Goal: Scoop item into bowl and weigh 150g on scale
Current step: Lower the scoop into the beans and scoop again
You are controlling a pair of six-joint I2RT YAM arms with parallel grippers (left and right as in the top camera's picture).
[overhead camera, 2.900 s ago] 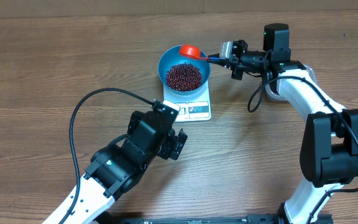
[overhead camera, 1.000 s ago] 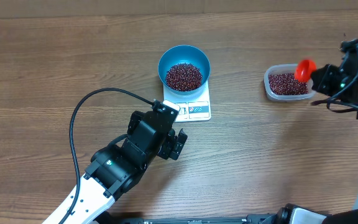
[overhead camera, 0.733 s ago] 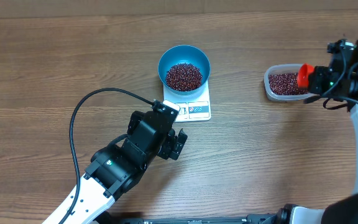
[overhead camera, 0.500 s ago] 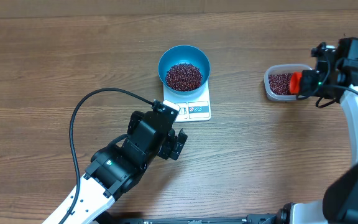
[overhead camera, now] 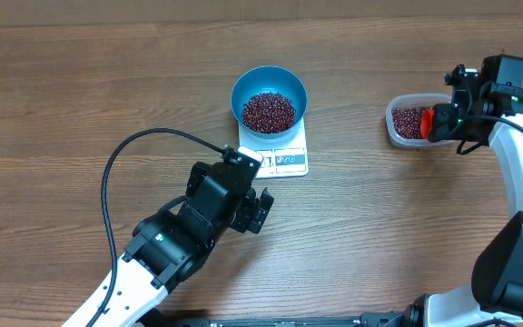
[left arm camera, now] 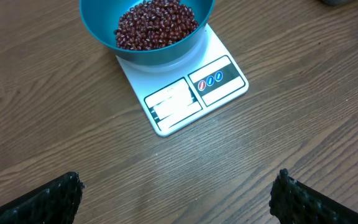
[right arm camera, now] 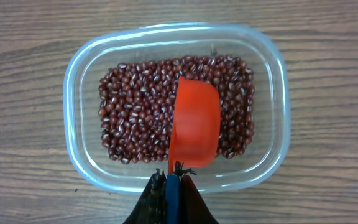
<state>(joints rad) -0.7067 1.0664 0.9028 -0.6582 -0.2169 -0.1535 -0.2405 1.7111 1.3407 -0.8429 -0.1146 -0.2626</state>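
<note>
**Scoop down in the tub, bowl part-filled on the scale**

Our right end effector (right arm camera: 169, 186) is pressed together on the blue handle of the red scoop (right arm camera: 194, 121). The scoop's cup lies directly ahead of the fingers, among the beans (right arm camera: 135, 118) in the clear tub (right arm camera: 73, 93); we cannot tell whether it has taken a load. Well away from this end effector, across the worktop (overhead camera: 80, 82), the blue bowl (overhead camera: 236, 95) sits on the white scale (overhead camera: 284, 161) with a heap of beans inside. Our left end effector (left arm camera: 179, 199) hangs spread wide and empty, with the scale just ahead of it. We judge the task to be partway through: some beans are in the bowl, but the display is too small to read. Lifting this scoopful, tipping it into the bowl and checking the weight are left to do.
</note>
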